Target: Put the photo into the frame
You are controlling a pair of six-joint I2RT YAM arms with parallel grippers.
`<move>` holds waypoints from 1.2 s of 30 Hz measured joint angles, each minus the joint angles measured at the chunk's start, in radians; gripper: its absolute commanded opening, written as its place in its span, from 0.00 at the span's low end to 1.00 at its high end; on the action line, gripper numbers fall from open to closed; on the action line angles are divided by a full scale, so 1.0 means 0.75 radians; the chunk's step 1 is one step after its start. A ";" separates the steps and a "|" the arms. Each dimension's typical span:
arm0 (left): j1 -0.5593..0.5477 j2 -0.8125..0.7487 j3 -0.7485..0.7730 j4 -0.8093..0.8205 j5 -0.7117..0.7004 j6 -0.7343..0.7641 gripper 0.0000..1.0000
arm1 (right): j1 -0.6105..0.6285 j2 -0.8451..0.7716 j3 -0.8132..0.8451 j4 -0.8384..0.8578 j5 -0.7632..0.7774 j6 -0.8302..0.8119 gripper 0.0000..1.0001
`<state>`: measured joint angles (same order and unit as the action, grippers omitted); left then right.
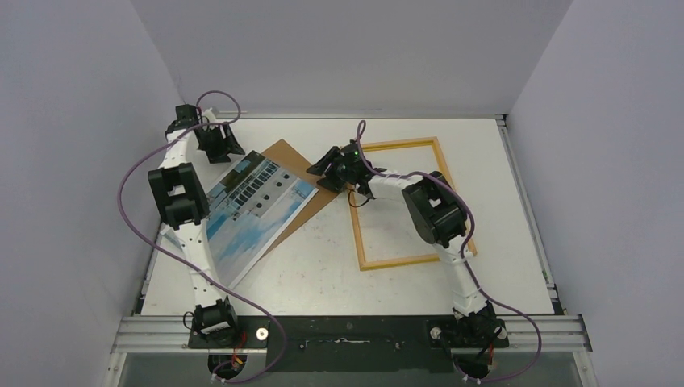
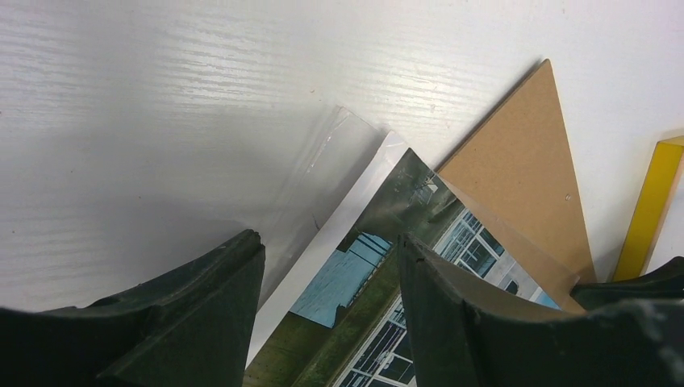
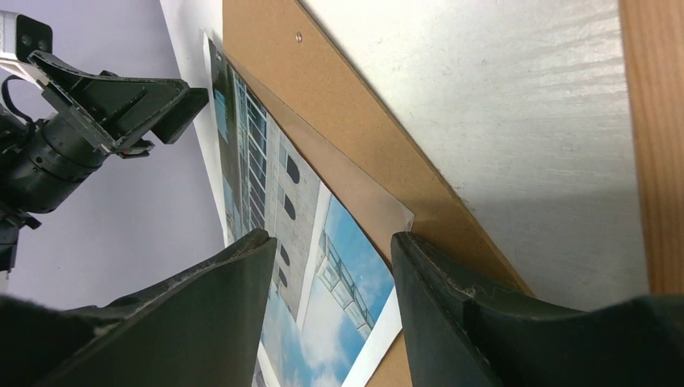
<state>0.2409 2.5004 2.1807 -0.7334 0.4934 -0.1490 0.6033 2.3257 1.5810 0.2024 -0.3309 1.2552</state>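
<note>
The photo (image 1: 250,211), a print of a pale building with blue sky, lies at the left of the table on a brown backing board (image 1: 284,156). The frame (image 1: 403,261) lies flat to the right, wood-coloured side up and empty. My left gripper (image 1: 222,149) is open over the photo's far corner (image 2: 347,282), not holding it. My right gripper (image 1: 323,171) is open over the photo's right corner (image 3: 339,294) and the board's edge. The frame's yellow side (image 2: 649,210) shows in the left wrist view. Its wooden bar (image 3: 653,121) shows in the right wrist view.
A clear transparent sheet (image 2: 323,161) lies over the photo, and its corner (image 3: 379,205) reaches onto the board (image 3: 347,121). The board's point (image 2: 524,153) sticks out past the photo. White walls enclose the table on three sides. The right arm's elbow (image 1: 435,211) is above the frame.
</note>
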 measured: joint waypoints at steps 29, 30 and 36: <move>-0.086 -0.192 -0.161 0.066 0.187 -0.076 0.60 | -0.041 -0.227 -0.255 0.250 0.032 -0.018 0.56; -0.094 -0.202 -0.169 0.066 0.182 -0.076 0.62 | -0.045 -0.240 -0.256 0.249 0.036 -0.020 0.56; -0.109 -0.218 -0.176 0.052 0.046 -0.068 0.69 | -0.046 -0.268 -0.266 0.159 0.070 -0.058 0.57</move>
<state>0.1589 2.3371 2.0483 -0.6941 0.5282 -0.2001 0.5690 2.1250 1.3815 0.3218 -0.2783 1.2114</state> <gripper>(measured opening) 0.672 0.566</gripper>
